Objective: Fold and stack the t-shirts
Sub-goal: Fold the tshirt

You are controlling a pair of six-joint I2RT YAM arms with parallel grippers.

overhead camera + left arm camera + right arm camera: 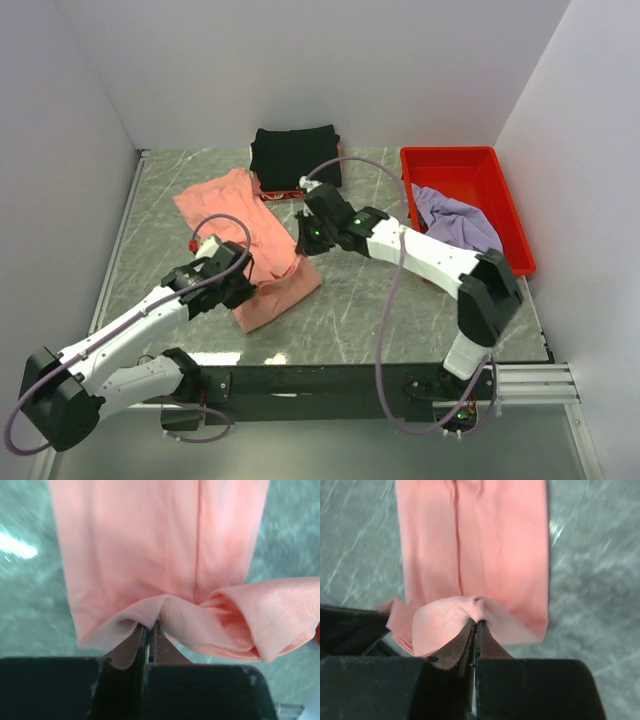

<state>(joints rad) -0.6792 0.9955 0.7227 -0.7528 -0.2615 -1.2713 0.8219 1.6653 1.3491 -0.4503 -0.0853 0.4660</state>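
Observation:
A salmon-pink t-shirt (250,240) lies as a long strip across the left-middle of the marble table. My left gripper (243,285) is shut on its near edge (150,611), the cloth bunched at the tips (149,626). My right gripper (303,243) is shut on a hemmed edge (470,607) on the strip's right side, the hem pinched at the tips (475,623). A black t-shirt (295,155) sits in a neat rectangular fold at the back. A lavender-purple t-shirt (455,218) lies crumpled in the red tray.
The red plastic tray (470,165) stands at the back right against the wall. White walls close the table on three sides. A small red object (283,193) shows under the black shirt's front edge. Bare marble (370,310) lies at the front centre.

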